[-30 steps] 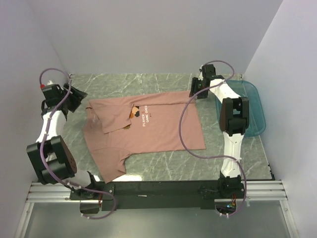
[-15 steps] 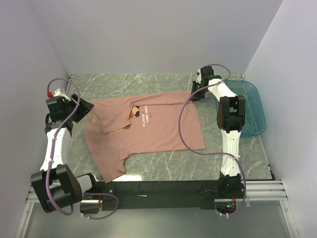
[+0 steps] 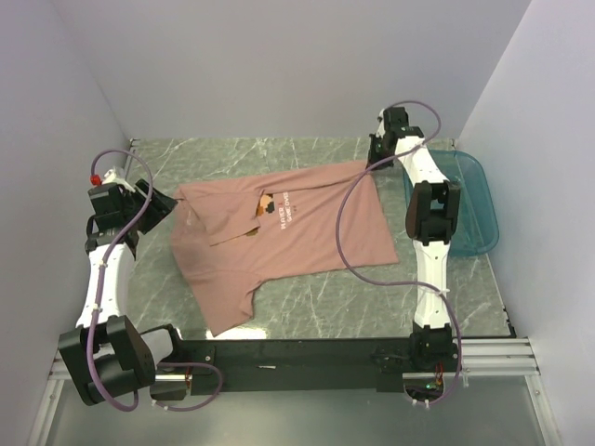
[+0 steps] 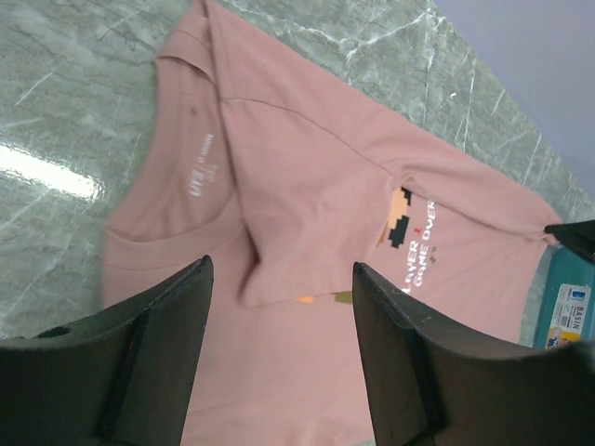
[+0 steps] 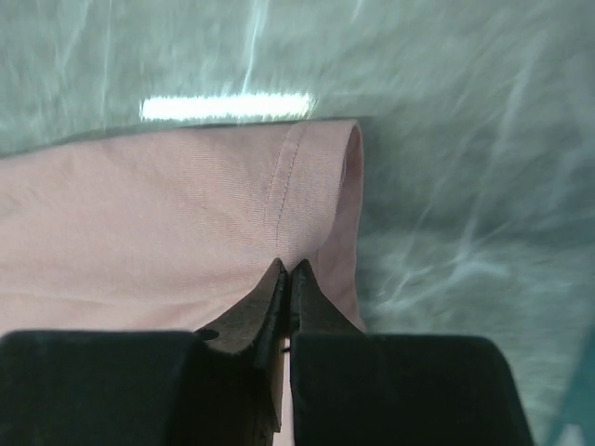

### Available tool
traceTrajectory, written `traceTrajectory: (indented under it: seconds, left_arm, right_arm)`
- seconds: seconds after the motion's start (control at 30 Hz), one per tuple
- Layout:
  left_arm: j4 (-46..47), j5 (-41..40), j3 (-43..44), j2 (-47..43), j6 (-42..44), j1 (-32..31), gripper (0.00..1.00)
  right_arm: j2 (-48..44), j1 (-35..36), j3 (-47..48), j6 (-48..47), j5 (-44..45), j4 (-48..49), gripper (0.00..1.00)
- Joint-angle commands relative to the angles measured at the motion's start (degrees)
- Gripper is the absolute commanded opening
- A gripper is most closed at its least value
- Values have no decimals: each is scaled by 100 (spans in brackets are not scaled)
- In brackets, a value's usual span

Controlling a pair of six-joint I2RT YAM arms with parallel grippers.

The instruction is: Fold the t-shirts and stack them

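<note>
Right jaws first: they're clamped all the way down, fingertips (image 5: pixel 267 295) meeting with a pinch of the dusty-pink t-shirt (image 5: pixel 139 232) between them. The bite sits right on the stitched hem, just short of the corner where the fabric rolls over. From the overhead camera that's the far right corner of the t-shirt (image 3: pixel 307 237).

Left jaws are the opposite: spread wide, both fingers (image 4: pixel 139 353) hanging over the collar end of the t-shirt (image 4: pixel 307 177) with nothing between them. As far as I can tell they aren't touching cloth.

The shirt itself lies mostly flat on the green-grey marble worktop (image 3: pixel 316 302), sitting kinda crooked, collar toward my left arm and hem toward my right. A flap is folded in from the shoulder across the chest, and its edge cuts over the orange-brown pixel-figure print (image 4: pixel 402 216), hiding part of it. The white text (image 4: pixel 423 255) next to it reads GAME OVER, and there's a printed label (image 4: pixel 200 172) inside the neck. One sleeve (image 3: pixel 223 311) pokes out toward the near edge of the worktop.

Further out, the translucent teal tub (image 3: pixel 476 209) sits at the right edge of the worktop, past my right arm. It's near the hem end, but I can't tell if they touch. My right arm's purple cable (image 3: pixel 358 271) loops over that same end of the shirt.
</note>
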Motion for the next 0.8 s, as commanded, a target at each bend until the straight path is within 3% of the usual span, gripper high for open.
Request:
traceTrajectory:
  seconds: [0.0, 0.17, 0.3, 0.37, 0.53, 0.67, 0.77]
  left_arm:
    - [143, 109, -33, -18, 147, -22, 67]
    - [248, 400, -60, 149, 164, -13, 67]
    - [345, 812, -78, 360, 156, -75, 67]
    - [397, 1058, -86, 474, 173, -171, 66]
    - [363, 1095, -69, 527, 349, -671, 65]
    - [152, 517, 2, 764, 323, -1242, 61]
    - [46, 164, 37, 974, 104, -1428, 52]
  right_arm:
    - [226, -72, 868, -286, 770, 22, 0]
    - [394, -63, 1082, -549, 1305, 355, 2]
    - [210, -54, 907, -884, 1351, 487, 39]
    - [-141, -19, 670, -1287, 1045, 575, 51]
    - [-1054, 139, -122, -1797, 763, 681, 56]
    - [-1740, 367, -788, -2201, 113, 480, 57]
    - [-2513, 638, -1752, -3017, -1299, 251, 57]
